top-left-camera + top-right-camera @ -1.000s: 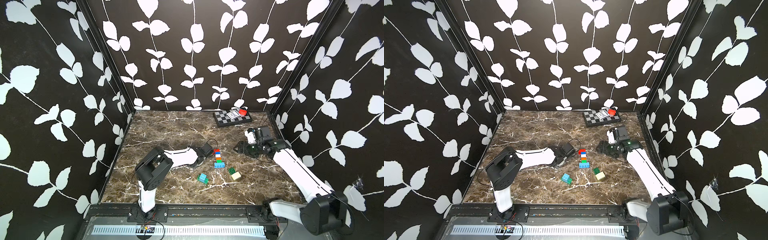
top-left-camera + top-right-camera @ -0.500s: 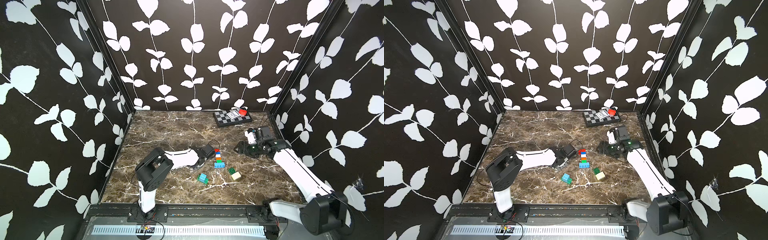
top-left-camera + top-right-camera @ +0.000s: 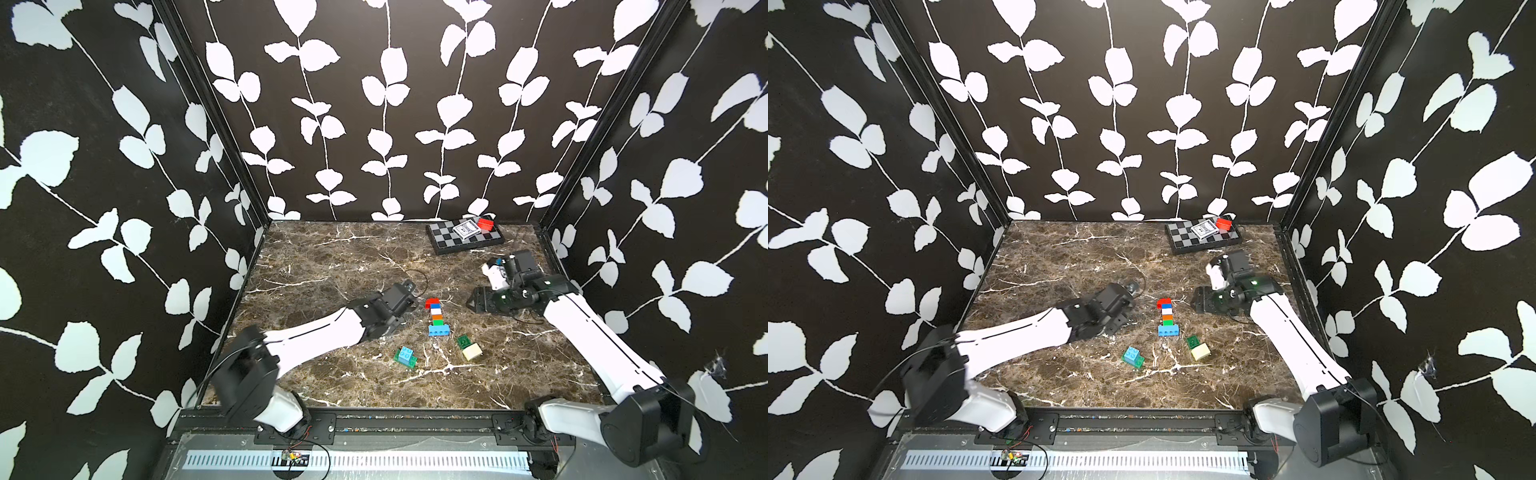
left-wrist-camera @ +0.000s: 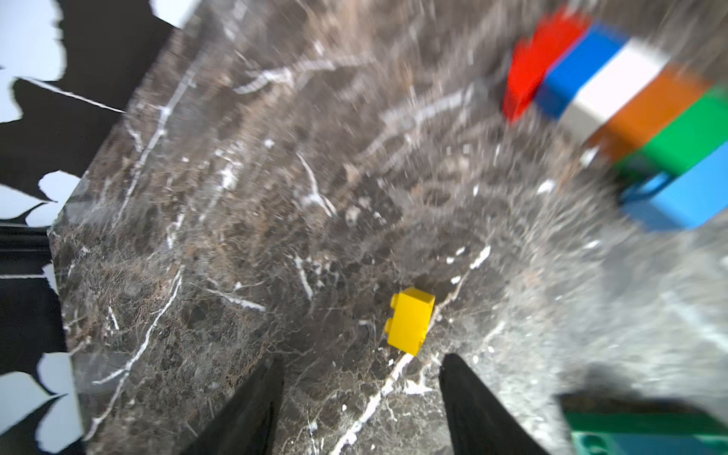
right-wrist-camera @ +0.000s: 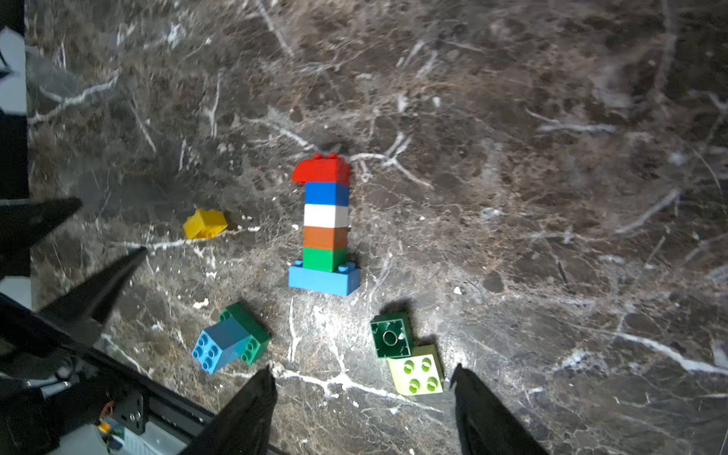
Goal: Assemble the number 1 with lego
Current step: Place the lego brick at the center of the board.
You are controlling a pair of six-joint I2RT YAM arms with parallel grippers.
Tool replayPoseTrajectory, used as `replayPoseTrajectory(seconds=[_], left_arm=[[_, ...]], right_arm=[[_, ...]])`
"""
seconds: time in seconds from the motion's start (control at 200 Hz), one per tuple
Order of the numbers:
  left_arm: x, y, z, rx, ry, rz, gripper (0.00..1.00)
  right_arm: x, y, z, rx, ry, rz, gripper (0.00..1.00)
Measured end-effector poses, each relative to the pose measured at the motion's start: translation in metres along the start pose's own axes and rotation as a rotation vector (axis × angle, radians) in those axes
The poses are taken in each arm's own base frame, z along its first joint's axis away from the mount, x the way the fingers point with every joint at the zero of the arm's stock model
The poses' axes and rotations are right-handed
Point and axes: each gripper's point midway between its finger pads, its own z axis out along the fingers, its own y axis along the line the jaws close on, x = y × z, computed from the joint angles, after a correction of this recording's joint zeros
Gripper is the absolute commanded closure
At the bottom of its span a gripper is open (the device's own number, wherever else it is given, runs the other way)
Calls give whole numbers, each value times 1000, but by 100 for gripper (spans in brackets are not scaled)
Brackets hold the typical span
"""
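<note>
on the dark brown marble tabletop [image 3: 332, 257], veined in white and boxed in on three sides by black walls [image 3: 374, 104] printed with white leafy vines, the lego number [image 3: 436, 316] lies flat near the middle. its foot is a light blue oblong brick [image 5: 324, 280]; green, orange, white and blue squares follow in a straight row, capped by a red brick [image 5: 321, 170] that juts out to one side. at the far right corner a small checkered board [image 3: 444, 241] carries a printed card box [image 3: 465, 229] and a red block [image 3: 485, 225]. the left end effector [image 4: 360, 390] is raised above the table beside the number, on its left, with its black fingers [image 4: 252, 405] spread and nothing between them. a yellow brick [image 4: 409, 321] lies on its side below and ahead of the fingertips, apart from them, between that end effector and the number, which shows blurred in the left wrist view. the right end effector [image 5: 362, 409] is near the number on its right, tips turned toward it, also spread wide and empty, clear of every brick. toward the front edge lie the loose pieces: a light blue square stuck on a green oblong [image 3: 405, 356] to the left of the number's foot, and to its right a dark green square [image 3: 463, 341] lying upside down, touching a cream square [image 3: 472, 351] with its studs up.
</note>
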Motion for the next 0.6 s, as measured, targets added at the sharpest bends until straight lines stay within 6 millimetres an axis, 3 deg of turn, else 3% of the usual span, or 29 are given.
replayPoseTrajectory(seconds=[0.13,0.265,0.465,0.6], left_arm=[[-3,52,-21,-56,-91,-284,30],[19,97,-34,-126,-128,-543,24],[68,125,-39,-180,-121,-839,20],[101,129,-38,-193,-103,-998,20]], right_arm=[[-3,52,18,-25,14,-247,27],[4,96,51,-44,26,-450,26],[2,144,119,-51,77,-601,23],[6,158,149,-48,101,-649,22]])
